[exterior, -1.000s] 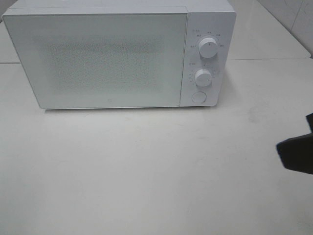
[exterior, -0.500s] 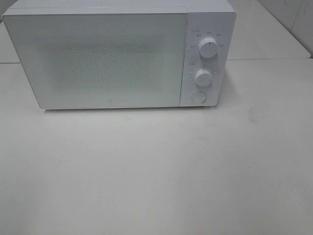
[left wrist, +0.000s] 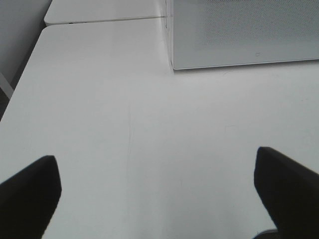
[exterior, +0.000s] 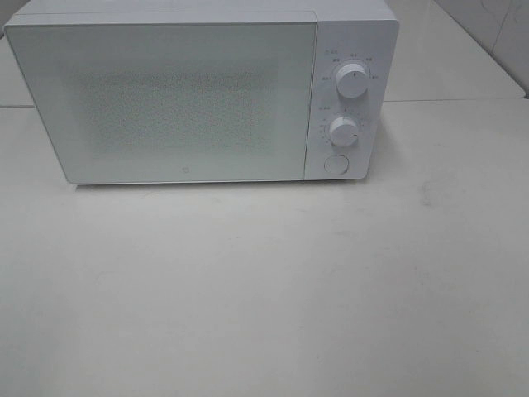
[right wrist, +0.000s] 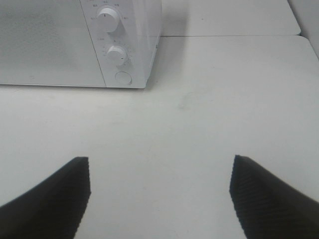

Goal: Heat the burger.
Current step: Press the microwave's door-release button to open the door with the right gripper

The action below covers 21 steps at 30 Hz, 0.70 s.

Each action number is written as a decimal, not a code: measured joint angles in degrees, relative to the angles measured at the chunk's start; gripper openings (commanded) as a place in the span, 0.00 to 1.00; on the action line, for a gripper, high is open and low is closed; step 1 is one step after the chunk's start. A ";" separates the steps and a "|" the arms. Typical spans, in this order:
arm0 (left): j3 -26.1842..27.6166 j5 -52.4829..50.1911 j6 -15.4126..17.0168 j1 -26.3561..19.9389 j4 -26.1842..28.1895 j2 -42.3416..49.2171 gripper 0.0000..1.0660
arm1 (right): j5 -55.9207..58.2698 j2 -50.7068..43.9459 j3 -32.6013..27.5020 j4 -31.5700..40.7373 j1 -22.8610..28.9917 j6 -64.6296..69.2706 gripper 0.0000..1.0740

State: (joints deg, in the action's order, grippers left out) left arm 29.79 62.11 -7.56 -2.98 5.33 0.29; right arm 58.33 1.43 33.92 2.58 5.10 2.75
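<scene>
The burger is out of view in every frame. A white microwave (exterior: 198, 95) stands at the back of the white table (exterior: 264, 289) with its door shut; two round knobs (exterior: 350, 78) and a round button (exterior: 335, 164) sit on its right panel. Neither arm shows in the exterior high view. In the left wrist view my left gripper (left wrist: 158, 194) hangs open over bare table, short of the microwave's front corner (left wrist: 172, 64). In the right wrist view my right gripper (right wrist: 159, 196) is open over bare table, in front of the microwave's control panel (right wrist: 118, 50).
The table is made of joined white panels with a seam (exterior: 450, 101) behind the microwave on the right. Its left edge (left wrist: 22, 74) shows in the left wrist view, with a grey wall beyond.
A dark part of the right arm stood at the right edge of the exterior high view one second ago; it has withdrawn out of that view. The microwave has not moved.
</scene>
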 measured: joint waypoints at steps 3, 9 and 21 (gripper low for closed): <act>0.00 0.00 0.00 0.00 0.00 0.00 0.92 | 0.00 -0.86 -0.63 -0.06 -0.23 0.00 0.70; 0.00 0.00 0.00 0.00 0.00 0.00 0.92 | -0.11 -1.66 -4.98 -0.06 -0.52 0.00 0.70; 0.00 0.00 0.00 0.00 0.00 0.00 0.92 | -0.97 -1.66 -4.98 0.34 -0.52 0.00 0.70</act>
State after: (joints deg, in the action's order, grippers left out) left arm 29.79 62.11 -7.56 -2.98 5.33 0.29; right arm 57.35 -0.23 28.93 2.92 4.58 2.75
